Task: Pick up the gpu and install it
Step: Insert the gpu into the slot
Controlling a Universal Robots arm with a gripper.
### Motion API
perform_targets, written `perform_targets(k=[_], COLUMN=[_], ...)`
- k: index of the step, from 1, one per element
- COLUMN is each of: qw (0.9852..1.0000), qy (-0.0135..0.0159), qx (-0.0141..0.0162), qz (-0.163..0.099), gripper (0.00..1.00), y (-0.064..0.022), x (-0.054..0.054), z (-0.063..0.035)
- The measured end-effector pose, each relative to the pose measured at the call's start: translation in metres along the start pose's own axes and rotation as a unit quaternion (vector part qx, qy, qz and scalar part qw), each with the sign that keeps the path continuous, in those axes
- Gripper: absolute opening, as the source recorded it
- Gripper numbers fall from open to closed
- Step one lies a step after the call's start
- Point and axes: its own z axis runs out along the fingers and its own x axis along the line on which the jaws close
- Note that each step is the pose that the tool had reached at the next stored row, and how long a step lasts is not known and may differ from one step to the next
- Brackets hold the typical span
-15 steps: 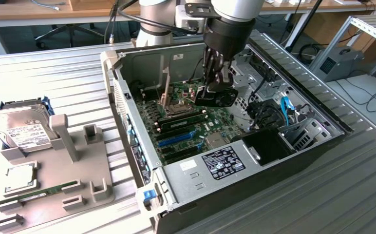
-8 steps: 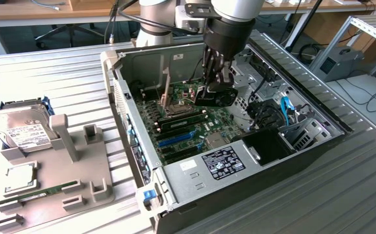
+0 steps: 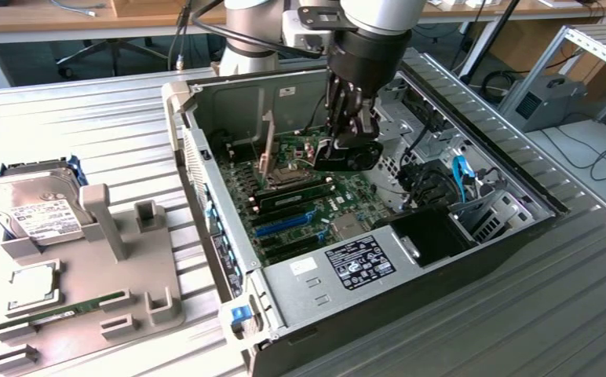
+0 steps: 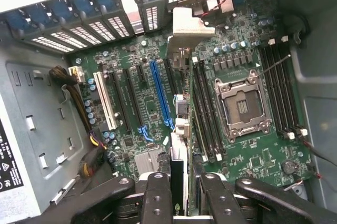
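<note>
My gripper (image 3: 347, 133) reaches down inside the open computer case (image 3: 190, 118), over the green motherboard (image 3: 314, 196). It is shut on the gpu (image 3: 347, 155), whose black cooler side shows below the fingers. In the wrist view the gpu (image 4: 179, 169) appears edge-on between my gripper's (image 4: 184, 203) two black fingers (image 4: 158, 197), with its silver end bracket (image 4: 188, 29) at the far end, near the case's rear slot openings. The card hangs above the board, between the blue expansion slot (image 4: 160, 95) and the black memory slots (image 4: 202, 108). I cannot tell whether it touches the board.
The open CPU socket (image 4: 242, 108) and a white slot (image 4: 105, 100) lie on the board. The power supply (image 3: 361, 263) fills the case's near end, with cable bundles (image 3: 428, 184) beside it. On the exterior view's left, a grey tray (image 3: 125, 314) carries a hard drive (image 3: 31, 208), a CPU (image 3: 33, 287) and a RAM stick (image 3: 62, 312).
</note>
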Motion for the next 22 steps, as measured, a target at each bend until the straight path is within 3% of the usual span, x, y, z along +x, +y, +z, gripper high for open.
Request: perform_targets(k=[13,16,17,18,20,21,22], qw=[0.9997,0.9973,0.9939,0.9916,0.9916,0.9916,0.9916], qy=[0.0002,0.0007,0.0010,0.0013,0.0017,0.0017,0.0017], qx=[-0.0006,-0.0020,-0.0029,-0.0035,-0.0034,-0.0034,-0.0034], qz=[-0.022,-0.073,-0.110,-0.129,-0.129,-0.129,-0.129], gripper=[0.26,0.26,0.26,0.26,0.26,0.26,0.26], y=[0.0000,-0.0001,-0.0001,-0.0001,0.0001,-0.0032,-0.0047], x=[0.000,0.000,0.000,0.000,0.002,0.016,0.021], z=[0.0000,0.0004,0.0005,0.0004,0.0037,0.0049,0.0060])
